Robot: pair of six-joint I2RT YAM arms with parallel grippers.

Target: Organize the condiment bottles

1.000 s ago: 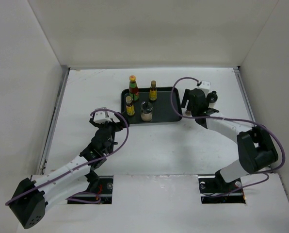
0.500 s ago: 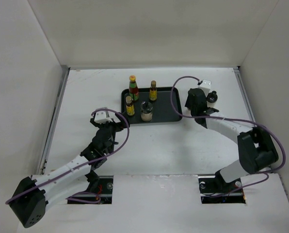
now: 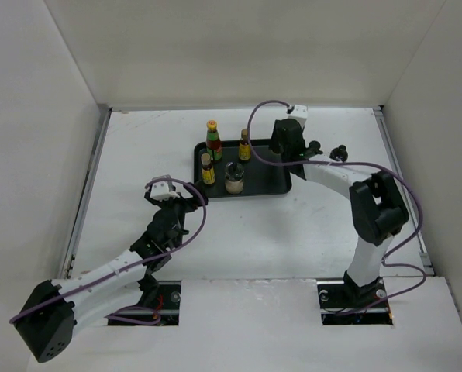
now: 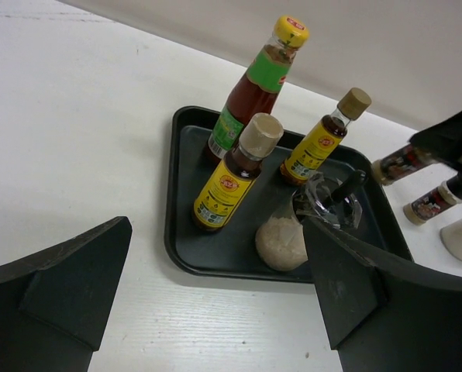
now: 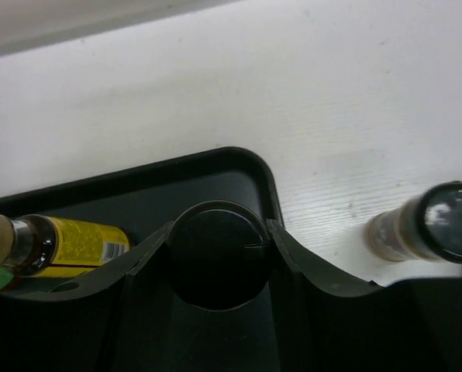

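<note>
1. Toward the bench's (image 3: 293, 232) far edge, we count four condiment bottles (image 4: 227, 182) upright in the tray (image 3: 258, 184).
2. The right end effector (image 3: 285, 151) pinches a fifth bottle (image 5: 219, 252) over the tray's right end; two more bottles wait on the bench beyond.
3. The left end effector (image 4: 215, 240) hangs spread and empty.

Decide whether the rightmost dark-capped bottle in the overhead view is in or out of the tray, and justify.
Out. The dark-capped bottle sits on the white table, apart from the black tray.
</note>
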